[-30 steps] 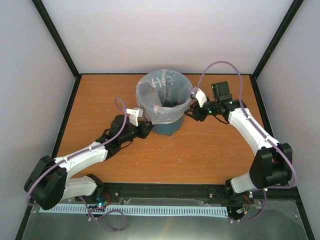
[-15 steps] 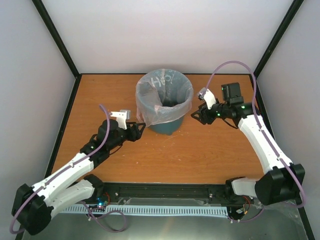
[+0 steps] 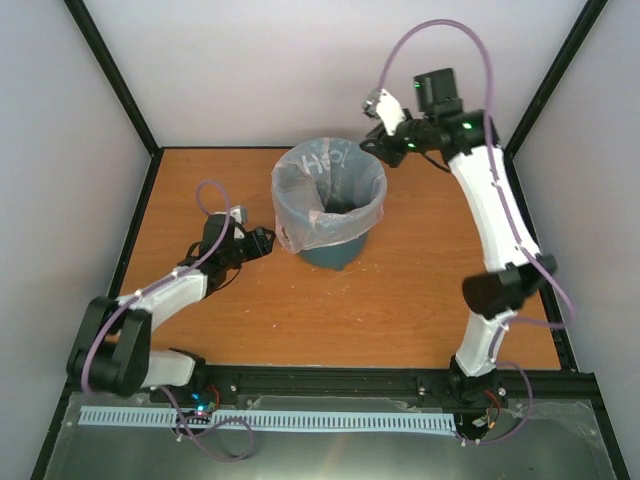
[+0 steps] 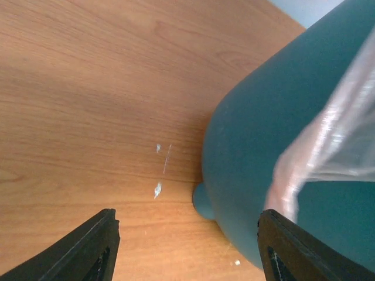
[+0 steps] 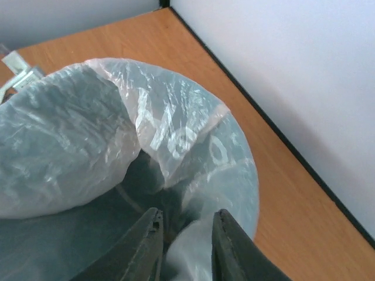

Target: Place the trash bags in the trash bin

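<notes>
The teal trash bin (image 3: pixel 335 256) stands upright at the middle back of the table. The pale translucent trash bag (image 3: pixel 300 205) lines it, its edge folded over the rim all round, white lettering on the far side. My left gripper (image 3: pixel 268 240) is low above the table just left of the bin, open, with nothing between its fingers. In the left wrist view the bin wall (image 4: pixel 263 117) and a hanging fold of bag (image 4: pixel 334 134) fill the right half. My right gripper (image 3: pixel 373 147) hangs raised over the bin's far right rim, its jaws a narrow gap apart above the bag (image 5: pixel 70 134), gripping nothing.
The orange wooden table (image 3: pixel 420 290) is fenced by white walls with black corner posts (image 3: pixel 125 85) at the back and sides. A black rail (image 3: pixel 330 382) carrying both arm bases runs along the near edge.
My left gripper opened and drew back a little to the left of the bin. The right arm rose from the bin's right side to above its far rim, its jaws narrowing.
</notes>
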Robot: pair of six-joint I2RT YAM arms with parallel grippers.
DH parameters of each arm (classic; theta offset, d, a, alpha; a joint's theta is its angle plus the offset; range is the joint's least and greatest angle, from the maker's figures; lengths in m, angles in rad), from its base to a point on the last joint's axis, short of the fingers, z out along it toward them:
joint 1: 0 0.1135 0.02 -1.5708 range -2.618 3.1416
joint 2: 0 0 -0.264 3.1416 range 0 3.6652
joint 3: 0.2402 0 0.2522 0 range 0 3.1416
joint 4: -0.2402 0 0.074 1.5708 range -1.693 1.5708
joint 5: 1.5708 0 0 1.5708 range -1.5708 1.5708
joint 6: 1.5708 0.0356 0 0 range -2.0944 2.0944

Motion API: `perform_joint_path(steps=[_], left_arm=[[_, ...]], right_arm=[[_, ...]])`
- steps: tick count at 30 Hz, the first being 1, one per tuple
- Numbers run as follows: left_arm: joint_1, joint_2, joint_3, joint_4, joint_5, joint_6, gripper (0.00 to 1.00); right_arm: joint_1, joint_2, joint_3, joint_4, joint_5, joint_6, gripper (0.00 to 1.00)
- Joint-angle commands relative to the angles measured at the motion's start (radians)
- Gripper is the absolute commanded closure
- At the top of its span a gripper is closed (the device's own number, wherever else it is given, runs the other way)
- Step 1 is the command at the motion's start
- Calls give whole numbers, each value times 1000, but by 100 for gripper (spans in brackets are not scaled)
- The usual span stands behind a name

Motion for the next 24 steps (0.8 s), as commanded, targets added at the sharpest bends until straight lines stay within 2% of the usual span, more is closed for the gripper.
perform_joint_path(steps=[1,3,9,15,20,24], left_arm=[[11,166,108,191,84,-15,35],[11,239,143,246,148,9,37],[-24,350,181,349,325,51,39],[-130,299,149,315,317,75,39],[-115,249,98,213,155,65,37],[-44,263,47,272,212,9,36]], right_arm=[[80,247,256,-258,51,-87,79],[108,317,330,-288,69,-106,83],[162,405,305,-300,132,-155,86],[164,414,249,-342,140,-178,87],[164,367,122,-334,143,-184,88],[164,337,20,-303,162,-180,89]])
